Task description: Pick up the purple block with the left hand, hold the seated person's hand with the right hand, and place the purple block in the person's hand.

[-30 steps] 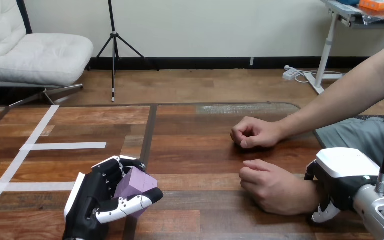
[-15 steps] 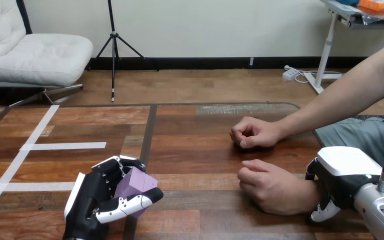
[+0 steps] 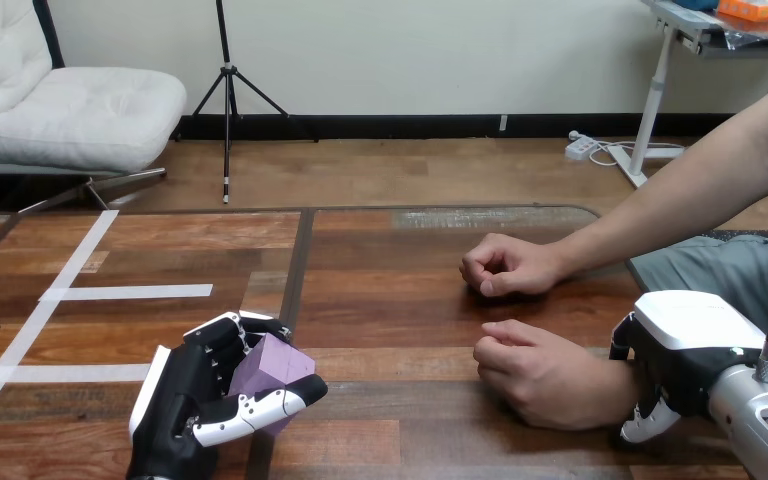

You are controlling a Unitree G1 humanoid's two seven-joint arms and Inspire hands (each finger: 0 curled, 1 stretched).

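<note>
The wooden table point(image 3: 410, 300) before us carries white tape strips point(image 3: 135, 292) at its left. Near the bottom edge our left hand point(image 3: 185, 400) has its fingers and thumb curled round the purple block point(image 3: 272, 368), low over the wood.

At the right, our right hand point(image 3: 695, 350) sits over the wrist point(image 3: 608, 392) of the person's nearer hand point(image 3: 545, 378), with a finger hooked down the wrist's near side. That hand lies knuckles up and loosely closed. The person's farther hand point(image 3: 505, 265) rests in a fist beyond it.

We judge turning the person's wrist to be the step in hand. We should hold the block clear of the table and keep the wrist hold light and steady. The palm should be turned up and open before we arrive. We should loosen our fingers only once the block rests on it.
</note>
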